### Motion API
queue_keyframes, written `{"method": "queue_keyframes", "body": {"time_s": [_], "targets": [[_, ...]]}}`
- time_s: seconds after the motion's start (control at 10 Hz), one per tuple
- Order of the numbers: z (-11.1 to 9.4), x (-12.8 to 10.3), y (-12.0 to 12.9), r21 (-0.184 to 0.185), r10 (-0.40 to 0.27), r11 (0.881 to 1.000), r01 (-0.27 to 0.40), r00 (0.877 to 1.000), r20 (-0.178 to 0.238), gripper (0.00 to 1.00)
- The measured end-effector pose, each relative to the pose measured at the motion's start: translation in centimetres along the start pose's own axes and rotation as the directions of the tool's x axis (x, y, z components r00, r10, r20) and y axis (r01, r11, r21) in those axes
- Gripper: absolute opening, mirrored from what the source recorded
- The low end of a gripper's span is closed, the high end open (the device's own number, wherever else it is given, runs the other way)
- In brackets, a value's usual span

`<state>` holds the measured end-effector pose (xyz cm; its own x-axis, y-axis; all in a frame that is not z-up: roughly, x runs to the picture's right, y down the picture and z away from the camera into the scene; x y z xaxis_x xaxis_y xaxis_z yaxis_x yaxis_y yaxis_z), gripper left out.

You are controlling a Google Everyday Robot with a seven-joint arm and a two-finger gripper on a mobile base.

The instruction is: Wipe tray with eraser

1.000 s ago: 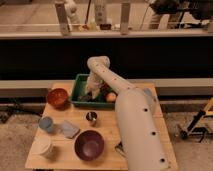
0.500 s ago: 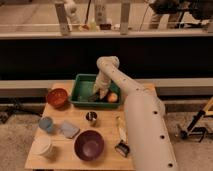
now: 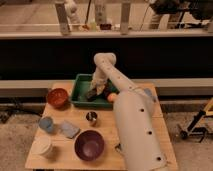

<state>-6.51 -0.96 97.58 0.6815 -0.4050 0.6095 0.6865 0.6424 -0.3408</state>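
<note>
Claw (image 3: 94,91) sits low inside the green tray (image 3: 80,83) on the table (image 3: 75,111), at the dark eraser (image 3: 91,96) on the tray floor; I cannot tell if it grips, so I judge wiping barely begun, most strokes remaining.

- No lettering, label or number can be read (on the table (image 3: 62,156) or behind it).
- The gripper (image 3: 95,92) is down inside the green tray (image 3: 84,104).
</note>
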Motion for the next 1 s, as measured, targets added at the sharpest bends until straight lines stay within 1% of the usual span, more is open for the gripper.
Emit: {"method": "queue_keyframes", "body": {"time_s": [0.2, 0.3, 0.5, 0.8, 0.9, 1.0], "targets": [[0.2, -1.1, -1.3, 0.007, -0.014, 1.000, 0.014, 1.000, 0.007, 0.00], [0.6, -2.2, -2.2, 0.007, -0.031, 1.000, 0.031, 0.999, 0.013, 0.00], [1.6, -4.1, -2.8, -0.009, -0.069, 0.998, 0.070, 0.997, 0.019, 0.00], [2.7, -5.8, -1.8, -0.042, -0.121, 0.992, 0.122, 0.992, 0.024, 0.00], [2.6, -6.1, -1.2, -0.045, -0.131, 0.990, 0.132, 0.991, 0.024, 0.00], [2.5, -6.0, -0.1, -0.054, -0.136, 0.989, 0.137, 0.990, 0.026, 0.00]]}}
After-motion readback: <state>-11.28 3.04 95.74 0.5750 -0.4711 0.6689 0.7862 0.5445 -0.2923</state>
